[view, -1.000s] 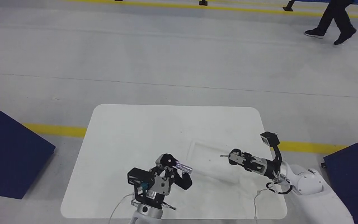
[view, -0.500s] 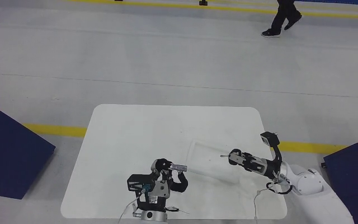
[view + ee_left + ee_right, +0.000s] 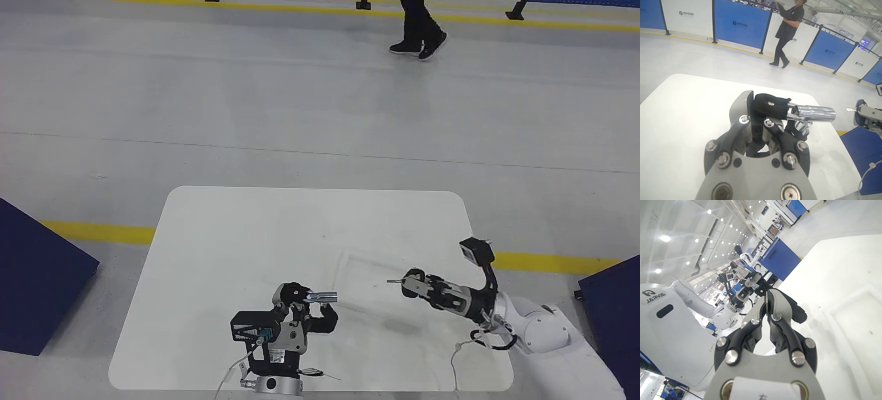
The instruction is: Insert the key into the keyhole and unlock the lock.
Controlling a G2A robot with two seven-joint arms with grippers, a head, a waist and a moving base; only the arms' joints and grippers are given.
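Observation:
My left gripper (image 3: 303, 301) is near the table's front edge, shut on the lock (image 3: 814, 113). The lock is a chrome cylinder with a black fabric sleeve (image 3: 770, 108) around its held end, and it lies level, pointing at the other arm. In the right wrist view its keyhole face (image 3: 748, 284) looks straight back at me. My right gripper (image 3: 413, 286) hangs to the right of the lock, shut on the small metal key (image 3: 394, 281). The key's tip (image 3: 851, 109) points at the lock, with a clear gap between them. The fingers (image 3: 779, 302) pinch the key's flat head (image 3: 766, 304).
The white table (image 3: 250, 230) has a faint shallow rectangular outline (image 3: 365, 262) under the gap between the two grippers. Dark blue panels stand off the table's left (image 3: 40, 285) and right (image 3: 612, 290) sides.
The left gripper has sunk lower and drawn back a little with the lock. The right gripper has edged left with the key, towards the lock.

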